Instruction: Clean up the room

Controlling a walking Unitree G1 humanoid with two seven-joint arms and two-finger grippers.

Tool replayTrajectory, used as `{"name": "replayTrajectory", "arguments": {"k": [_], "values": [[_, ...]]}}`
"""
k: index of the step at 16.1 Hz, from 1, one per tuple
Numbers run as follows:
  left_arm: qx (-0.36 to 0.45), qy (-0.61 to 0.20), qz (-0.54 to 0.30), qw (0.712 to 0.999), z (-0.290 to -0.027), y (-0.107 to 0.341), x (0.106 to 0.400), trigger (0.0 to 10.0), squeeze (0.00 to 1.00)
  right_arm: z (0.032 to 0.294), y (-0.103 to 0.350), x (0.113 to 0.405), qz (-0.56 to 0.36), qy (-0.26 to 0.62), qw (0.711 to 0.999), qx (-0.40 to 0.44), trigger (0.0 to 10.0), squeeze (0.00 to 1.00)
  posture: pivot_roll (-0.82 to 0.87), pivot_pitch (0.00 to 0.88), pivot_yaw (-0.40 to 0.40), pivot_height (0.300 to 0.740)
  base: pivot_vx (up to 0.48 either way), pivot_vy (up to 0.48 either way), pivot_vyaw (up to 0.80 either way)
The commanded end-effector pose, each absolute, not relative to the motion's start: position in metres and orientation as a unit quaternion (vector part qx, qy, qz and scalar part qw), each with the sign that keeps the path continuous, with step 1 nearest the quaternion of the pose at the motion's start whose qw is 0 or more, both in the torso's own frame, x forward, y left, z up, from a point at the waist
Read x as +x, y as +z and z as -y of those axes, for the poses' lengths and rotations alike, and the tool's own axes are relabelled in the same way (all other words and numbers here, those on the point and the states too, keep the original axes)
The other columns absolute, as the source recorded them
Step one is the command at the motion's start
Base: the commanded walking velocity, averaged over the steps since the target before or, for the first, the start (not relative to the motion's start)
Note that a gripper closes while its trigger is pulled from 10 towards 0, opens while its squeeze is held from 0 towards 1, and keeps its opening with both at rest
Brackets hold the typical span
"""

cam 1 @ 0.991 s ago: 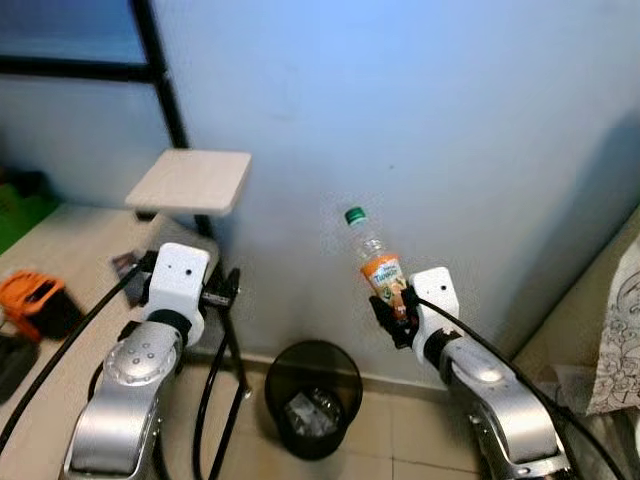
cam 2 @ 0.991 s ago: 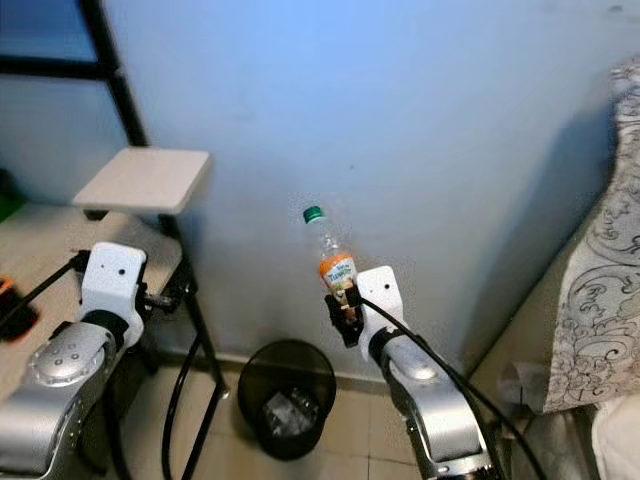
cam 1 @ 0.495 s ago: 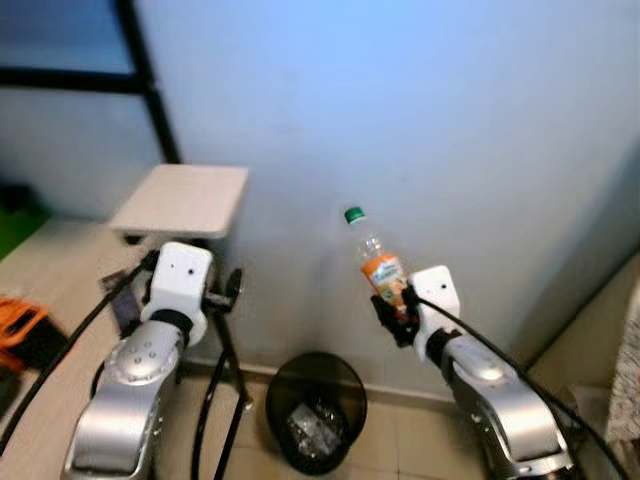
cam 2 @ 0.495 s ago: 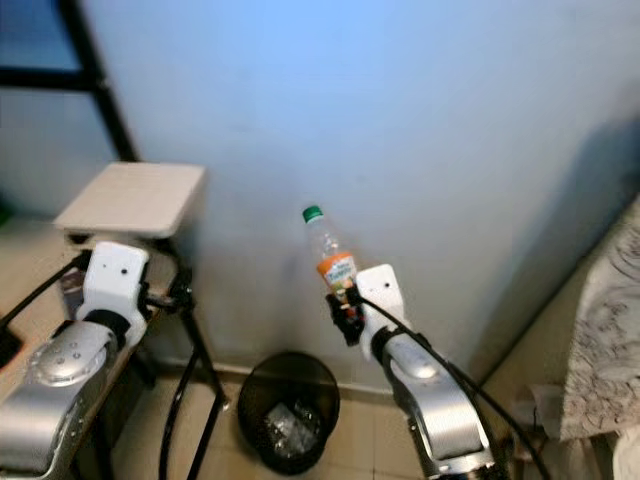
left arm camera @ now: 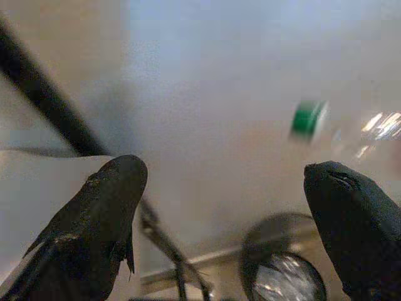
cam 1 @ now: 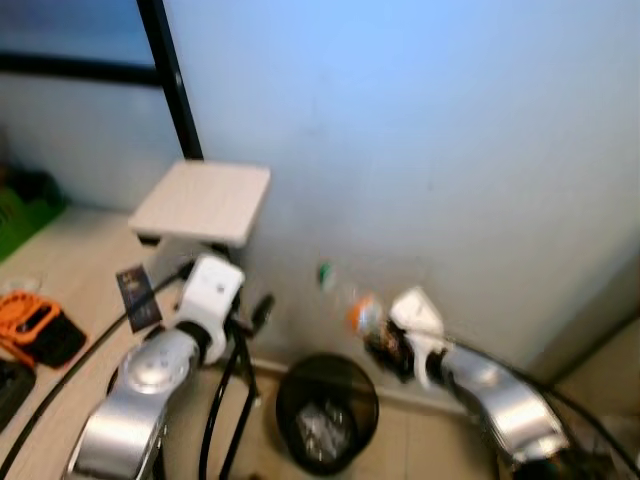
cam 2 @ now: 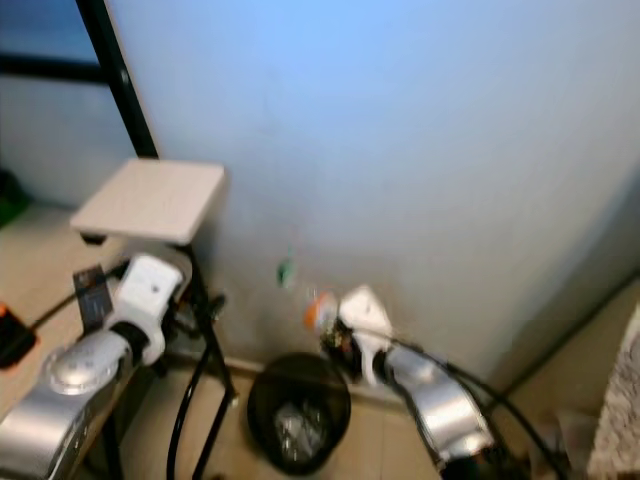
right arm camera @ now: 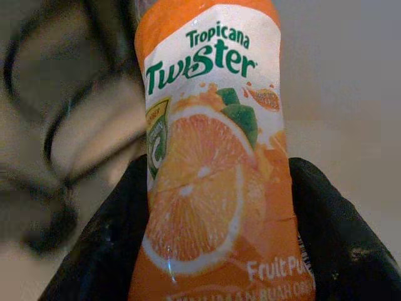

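Your right gripper (right arm camera: 216, 251) clamps the bottle (right arm camera: 213, 144) above the bin (cam 1: 327, 420) for dropping; left gripper (left arm camera: 232, 219) gapes empty.

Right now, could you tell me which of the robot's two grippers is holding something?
The right gripper: its fingers clamp a Tropicana Twister bottle above the black bin. The left gripper is open and empty.

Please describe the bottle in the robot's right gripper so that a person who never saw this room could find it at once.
Look at the pale blue wall, then down to the black waste bin at its foot. Just above the bin, the right gripper holds a clear plastic bottle, tilted toward the robot's left. Its green cap and orange "Tropicana Twister" label with a sliced orange set it apart.
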State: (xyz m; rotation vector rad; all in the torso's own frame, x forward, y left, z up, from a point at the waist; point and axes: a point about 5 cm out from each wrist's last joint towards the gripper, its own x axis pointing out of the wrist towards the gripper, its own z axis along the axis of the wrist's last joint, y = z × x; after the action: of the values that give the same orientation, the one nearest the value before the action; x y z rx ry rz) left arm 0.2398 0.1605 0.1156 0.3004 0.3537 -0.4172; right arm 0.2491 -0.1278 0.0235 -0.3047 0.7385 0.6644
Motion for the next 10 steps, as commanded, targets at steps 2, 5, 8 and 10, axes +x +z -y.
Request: {"name": "replayTrajectory", "arguments": {"k": [2, 5, 8, 10], "values": [[0.156, -0.283, -0.199, 0.925, -0.156, 0.115, 0.238, 10.0, 0.00, 0.115, 0.003, 0.259, -0.367, 0.347, 0.836, -0.215, 10.0, 0.00, -0.06, 0.000, 0.007, 0.740, 0.000, 0.000, 0.00], [0.167, -0.349, -0.224, 0.894, -0.154, 0.112, 0.232, 10.0, 0.00, 0.105, -0.009, 0.265, -0.384, 0.338, 0.824, -0.242, 10.0, 0.00, -0.06, 0.000, 0.007, 0.740, 0.000, 0.000, 0.00], [0.183, -0.380, -0.237, 0.875, -0.157, 0.114, 0.232, 10.0, 0.00, 0.090, -0.014, 0.274, -0.386, 0.319, 0.823, -0.270, 10.0, 0.00, -0.05, 0.000, 0.007, 0.740, 0.000, 0.000, 0.00], [0.181, -0.387, -0.241, 0.871, -0.158, 0.114, 0.231, 10.0, 0.00, 0.080, -0.015, 0.275, -0.390, 0.324, 0.824, -0.253, 10.0, 1.00, -0.05, 0.000, 0.008, 0.740, 0.000, 0.000, 0.00]]}}
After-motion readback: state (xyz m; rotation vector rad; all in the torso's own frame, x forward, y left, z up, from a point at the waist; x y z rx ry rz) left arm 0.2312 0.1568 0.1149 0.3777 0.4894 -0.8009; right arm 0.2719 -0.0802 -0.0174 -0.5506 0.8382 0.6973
